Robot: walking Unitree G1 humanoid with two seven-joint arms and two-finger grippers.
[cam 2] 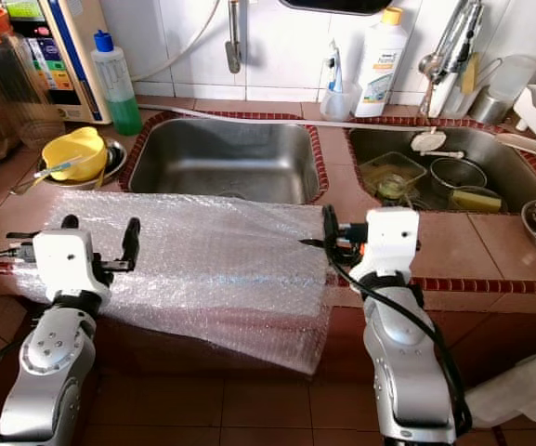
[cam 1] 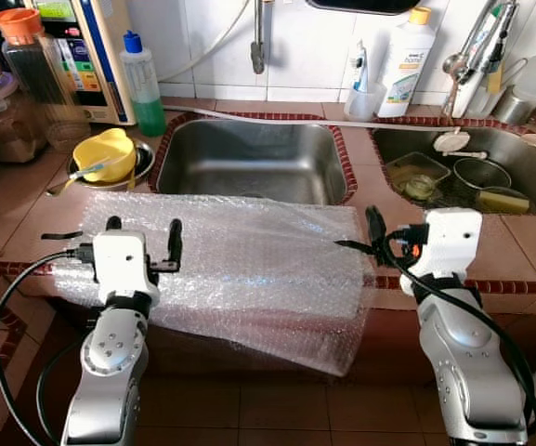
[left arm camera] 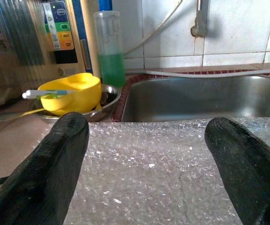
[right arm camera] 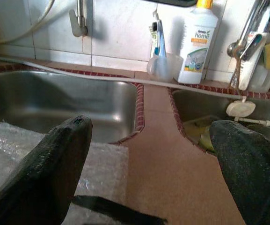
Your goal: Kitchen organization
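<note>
Currently I have a sheet of bubble wrap (cam 1: 240, 265) spread flat over the front of the tiled desk (cam 1: 26, 200), just ahead of the empty left sink (cam 1: 249, 158). Its near edge droops over the desk's front lip, more so toward my right side.

Left end effector (cam 1: 143, 239): poised over the left part of the wrap, fingers spread wide, nothing between them. From the wrist view both fingertips (left arm camera: 55, 154) sit just above the bubbled surface (contact I cannot confirm).

Right end effector (cam 2: 328, 232): at the wrap's right edge, by the strip of desk between the two sinks. Fingers wide apart in the wrist view, holding nothing; one fingertip (right arm camera: 60, 159) hangs over the wrap's corner, the other over bare tile.

Surroundings, left to right:
- yellow bowl (cam 1: 105, 153) resting in a metal dish (cam 1: 139, 167) beside the left sink, a white-handled utensil lying across it
- green soap bottle (cam 1: 142, 84) against the wall behind it
- tap (cam 1: 260, 37) above the left sink
- white detergent bottle (cam 1: 407, 60) on the back ledge
- right sink (cam 1: 528, 177) holding dishes, including a small metal pot (cam 1: 477, 172)
</note>
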